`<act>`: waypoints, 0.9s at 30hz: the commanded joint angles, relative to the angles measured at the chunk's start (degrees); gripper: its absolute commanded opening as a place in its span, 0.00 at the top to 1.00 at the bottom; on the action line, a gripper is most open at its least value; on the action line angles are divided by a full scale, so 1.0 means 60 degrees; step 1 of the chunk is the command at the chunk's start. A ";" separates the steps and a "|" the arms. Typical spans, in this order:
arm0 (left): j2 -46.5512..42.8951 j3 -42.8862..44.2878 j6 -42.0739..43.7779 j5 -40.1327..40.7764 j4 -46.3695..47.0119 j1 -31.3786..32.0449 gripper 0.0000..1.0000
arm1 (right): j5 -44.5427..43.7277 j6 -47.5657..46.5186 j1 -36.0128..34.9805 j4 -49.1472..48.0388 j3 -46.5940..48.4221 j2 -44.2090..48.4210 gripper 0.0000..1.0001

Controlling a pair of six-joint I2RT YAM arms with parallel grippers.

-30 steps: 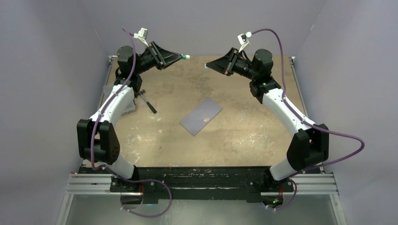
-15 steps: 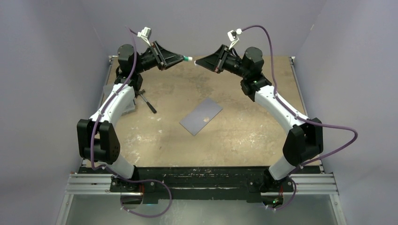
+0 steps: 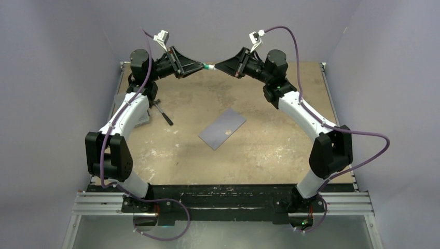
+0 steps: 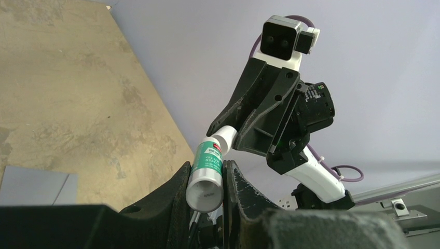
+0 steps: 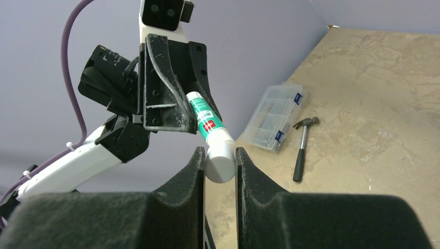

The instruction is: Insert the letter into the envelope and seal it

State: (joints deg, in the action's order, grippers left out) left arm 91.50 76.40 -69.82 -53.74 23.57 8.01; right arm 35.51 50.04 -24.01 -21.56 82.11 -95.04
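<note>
While the left end effector (image 4: 207,174) clamps glue (image 4: 208,160), the envelope (image 3: 222,128) lies well apart

Soft, even light is falling from overhead onto the worn tan bench (image 3: 270,150), leaving only faint, soft-edged shadows, while the lilac walls (image 3: 394,78) are dimming toward 3 and 9 o'clock. In the wrist views, the left tool (image 4: 206,176) and right tool (image 5: 220,158) are blurring at 6 o'clock. The green-and-white glue stick (image 5: 207,122) is showing crisp, its white cap washing out slightly.
</note>
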 commanded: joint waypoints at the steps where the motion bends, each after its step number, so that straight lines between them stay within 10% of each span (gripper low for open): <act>1: -0.0095 0.0421 0.0084 -0.0168 0.0488 0.0057 1.00 | 0.0098 -0.0239 -0.0041 -0.0242 0.0539 -0.0047 0.99; 27: -0.0221 -0.0304 -0.0369 0.0416 0.1074 0.0108 1.00 | -0.0084 -0.0474 -0.0098 -0.0657 0.0203 0.0416 1.00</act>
State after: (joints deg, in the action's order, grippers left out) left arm 91.61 75.07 -73.65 -52.90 29.91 8.34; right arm 36.73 48.34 -24.12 -22.46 84.18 -96.20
